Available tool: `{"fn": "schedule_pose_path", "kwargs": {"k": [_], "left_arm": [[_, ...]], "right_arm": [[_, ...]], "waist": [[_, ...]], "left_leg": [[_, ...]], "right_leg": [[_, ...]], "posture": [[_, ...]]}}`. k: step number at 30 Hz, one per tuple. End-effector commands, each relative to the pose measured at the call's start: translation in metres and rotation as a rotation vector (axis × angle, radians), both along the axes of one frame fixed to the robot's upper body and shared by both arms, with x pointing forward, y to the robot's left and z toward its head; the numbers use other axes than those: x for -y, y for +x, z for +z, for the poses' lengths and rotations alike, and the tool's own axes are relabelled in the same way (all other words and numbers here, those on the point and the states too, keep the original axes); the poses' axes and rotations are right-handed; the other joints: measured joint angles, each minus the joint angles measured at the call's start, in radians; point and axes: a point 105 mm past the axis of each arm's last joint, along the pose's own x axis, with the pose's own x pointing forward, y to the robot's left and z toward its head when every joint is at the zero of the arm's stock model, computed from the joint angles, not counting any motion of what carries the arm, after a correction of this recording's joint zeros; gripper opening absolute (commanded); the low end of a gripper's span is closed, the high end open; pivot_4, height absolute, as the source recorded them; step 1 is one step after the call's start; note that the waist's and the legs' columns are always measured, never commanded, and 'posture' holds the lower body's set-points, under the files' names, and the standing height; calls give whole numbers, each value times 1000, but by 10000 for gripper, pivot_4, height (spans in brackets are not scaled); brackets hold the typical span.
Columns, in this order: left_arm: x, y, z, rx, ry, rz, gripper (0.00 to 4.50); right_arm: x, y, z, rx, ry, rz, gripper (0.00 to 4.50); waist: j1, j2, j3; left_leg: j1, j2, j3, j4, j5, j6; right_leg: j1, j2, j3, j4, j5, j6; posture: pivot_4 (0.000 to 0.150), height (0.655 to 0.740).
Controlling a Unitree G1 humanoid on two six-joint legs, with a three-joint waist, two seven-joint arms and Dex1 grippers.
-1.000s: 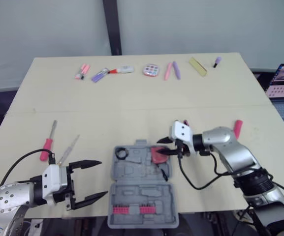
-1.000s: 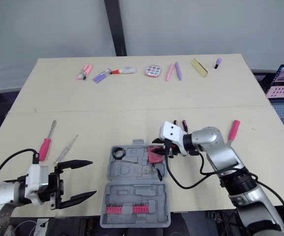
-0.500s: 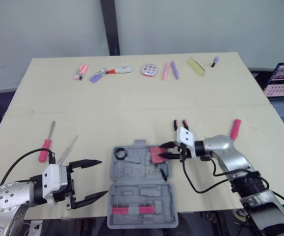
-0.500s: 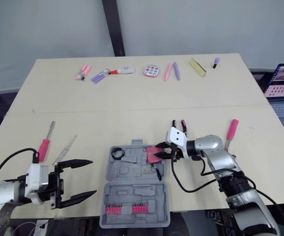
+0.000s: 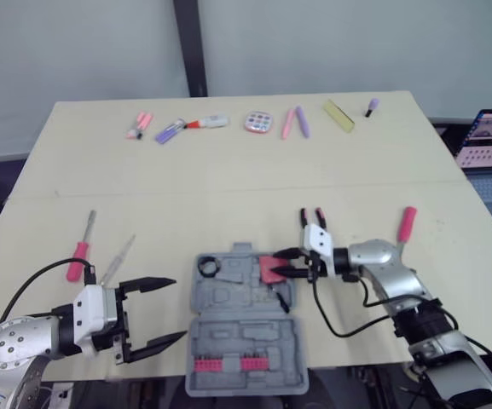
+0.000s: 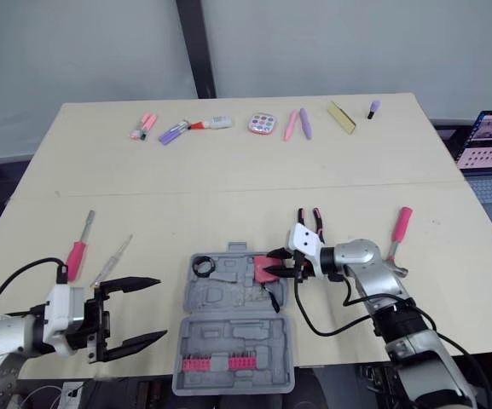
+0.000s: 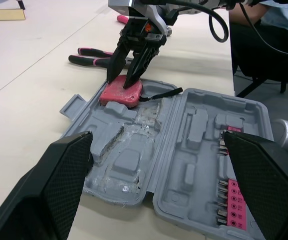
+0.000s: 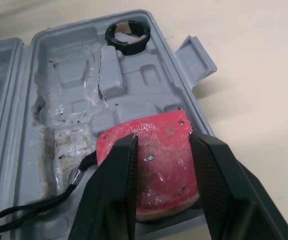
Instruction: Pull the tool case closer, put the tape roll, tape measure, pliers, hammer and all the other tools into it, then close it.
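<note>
While your right gripper (image 7: 120, 81) presses on the tape measure (image 8: 156, 155) in the tool case (image 5: 246, 336), your left gripper (image 5: 177, 308) (empty) gapes wide.

The pale bench (image 5: 228, 179) carries an open grey tool case (image 5: 246, 328) at the middle of its near edge. Left of the case lie a pink-handled screwdriver (image 5: 82, 247) and, just beside it, a thin clear tool (image 5: 119, 258). Pliers (image 5: 312, 218) lie near the case's far right corner, and a pink-handled tool (image 5: 406, 225) lies farther right. Along the far edge sit pink markers (image 5: 139, 125), a purple marker (image 5: 171, 130), a white marker (image 5: 209, 122), a round palette (image 5: 258, 123), two pens (image 5: 295, 123), a yellow strip (image 5: 340, 114) and a small purple piece (image 5: 372, 106).
</note>
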Motion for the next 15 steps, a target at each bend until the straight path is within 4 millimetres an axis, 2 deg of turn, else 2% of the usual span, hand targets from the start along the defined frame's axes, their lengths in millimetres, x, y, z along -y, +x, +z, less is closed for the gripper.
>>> {"fn": "schedule_pose_path", "kwargs": {"k": [1, 15], "left_arm": [[3, -2, 7, 28, 5, -16, 45000], [2, -3, 7, 26, 6, -18, 45000]], "right_arm": [[5, -3, -19, -43, -36, -26, 17256], [17, -11, -44, -70, -98, -38, 17256]], "waist": [[0, 0, 0], [3, -3, -2]], "left_leg": [[1, 0, 0, 0, 0, 0], [6, 0, -4, 0, -1, 1]], "right_leg": [[1, 0, 0, 0, 0, 0], [11, 0, -4, -6, 0, 0]], "posture": [[1500, 7400], [1500, 7400]]}}
